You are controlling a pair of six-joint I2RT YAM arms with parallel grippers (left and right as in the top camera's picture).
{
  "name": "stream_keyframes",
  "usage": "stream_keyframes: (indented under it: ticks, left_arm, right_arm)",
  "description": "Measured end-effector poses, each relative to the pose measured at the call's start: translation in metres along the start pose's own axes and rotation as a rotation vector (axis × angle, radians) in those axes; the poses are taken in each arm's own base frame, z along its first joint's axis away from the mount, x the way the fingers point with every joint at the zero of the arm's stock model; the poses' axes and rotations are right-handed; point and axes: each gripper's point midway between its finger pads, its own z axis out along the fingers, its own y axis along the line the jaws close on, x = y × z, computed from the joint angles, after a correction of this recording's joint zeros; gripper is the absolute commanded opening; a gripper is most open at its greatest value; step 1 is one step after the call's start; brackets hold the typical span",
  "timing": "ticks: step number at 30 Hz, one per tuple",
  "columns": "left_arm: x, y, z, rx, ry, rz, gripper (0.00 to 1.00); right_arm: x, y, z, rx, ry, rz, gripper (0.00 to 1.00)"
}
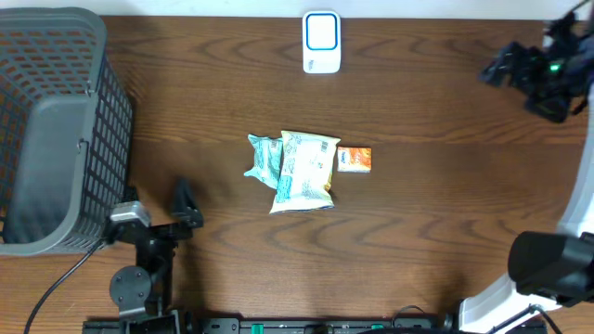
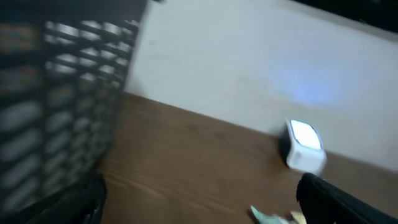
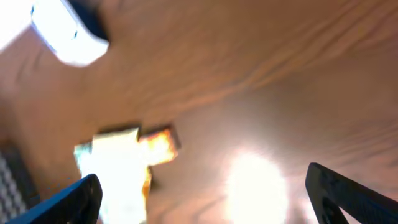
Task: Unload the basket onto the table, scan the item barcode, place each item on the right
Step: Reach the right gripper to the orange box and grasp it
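Overhead: bag (image 1: 304,170) is lying mid-frame, long axis running top-to-bottom, box (image 1: 354,160) just right of it, scanner (image 1: 321,42) top centre. Left gripper (image 1: 186,204), lower left, is sitting nearer than right gripper (image 1: 506,67), upper right. Both are gaping wide, holding nothing.

The table (image 1: 436,213) was dark wood-grain with a soft sheen — the basket (image 1: 109,130) grey matt plastic mesh. The scanner (image 1: 321,42) looked smooth white plastic; the snack packets (image 1: 304,169) crinkled glossy film.
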Motion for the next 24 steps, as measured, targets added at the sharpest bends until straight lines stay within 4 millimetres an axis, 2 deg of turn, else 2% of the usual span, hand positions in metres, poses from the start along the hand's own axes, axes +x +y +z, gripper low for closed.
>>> stream_keyframes:
  ticks: [3, 7, 10, 14, 18, 22, 24]
  left_arm:
    - [0.008, -0.017, -0.001, 0.105, 0.035, 0.085, 0.98]
    - [0.036, -0.030, -0.005, 0.211, 0.135, 0.245, 0.98]
    - [0.045, -0.035, -0.008, 0.257, 0.155, 0.346, 0.98]
    - [0.046, -0.039, -0.009, 0.288, 0.147, 0.416, 0.98]
    - [0.046, -0.040, -0.009, 0.301, 0.143, 0.444, 0.98]
    - [0.047, -0.044, -0.010, 0.318, 0.141, 0.459, 0.98]
    - [0.049, -0.049, -0.011, 0.341, 0.144, 0.461, 0.98]
  right_arm:
    - [0.021, 0.022, 0.003, -0.009, 0.057, -0.065, 0.99]
    - [0.046, 0.043, 0.025, -0.017, 0.143, -0.144, 0.99]
    - [0.068, 0.052, 0.055, -0.014, 0.218, -0.191, 0.99]
    - [0.097, 0.064, 0.105, -0.014, 0.283, -0.234, 0.91]
    - [0.135, 0.069, 0.156, -0.004, 0.333, -0.245, 0.75]
    - [0.172, 0.070, 0.193, 0.039, 0.350, -0.255, 0.68]
    - [0.181, 0.071, 0.206, 0.057, 0.327, -0.273, 0.67]
